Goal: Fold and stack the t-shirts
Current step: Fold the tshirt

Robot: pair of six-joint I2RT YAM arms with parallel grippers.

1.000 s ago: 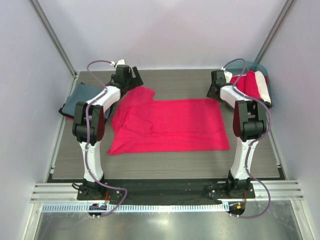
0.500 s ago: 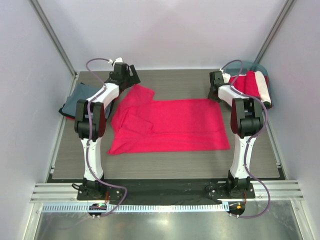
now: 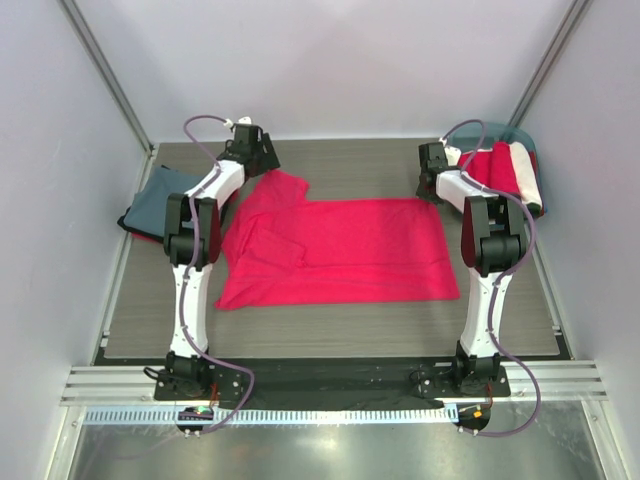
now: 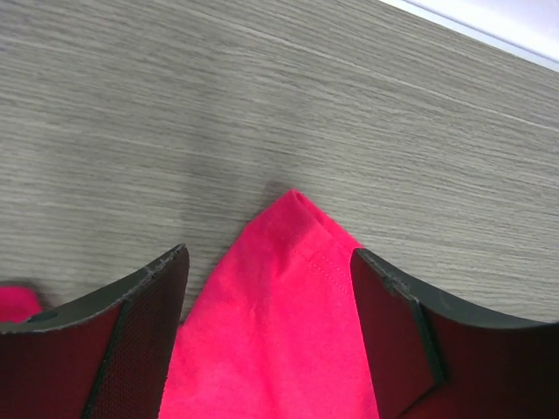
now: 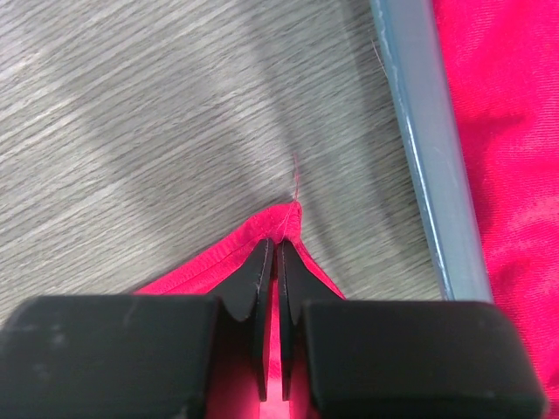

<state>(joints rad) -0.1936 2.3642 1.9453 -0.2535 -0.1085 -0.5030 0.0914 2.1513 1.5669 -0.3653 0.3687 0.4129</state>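
The crimson-red t-shirt (image 3: pixel 340 250) lies spread flat on the table's middle. My left gripper (image 3: pixel 260 158) is open at the shirt's far left corner; in the left wrist view its fingers (image 4: pixel 140 323) straddle that pointed corner (image 4: pixel 279 305) without gripping it. My right gripper (image 3: pixel 432 188) is at the far right corner, and its jaws (image 5: pixel 278 249) are shut on the hemmed corner (image 5: pixel 284 216). A slate blue-grey shirt (image 3: pixel 160 195) lies folded at the left edge.
A teal tub (image 3: pixel 520 135) at the far right holds red and white shirts (image 3: pixel 505 170); its rim (image 5: pixel 428 148) shows right beside my right gripper, with red cloth (image 5: pixel 507 131) behind it. Walls and metal posts close in the table on three sides.
My left arm has drawn its elbow in toward the shirt, the gripper staying at the far left corner. My right gripper moved down slightly and closed.
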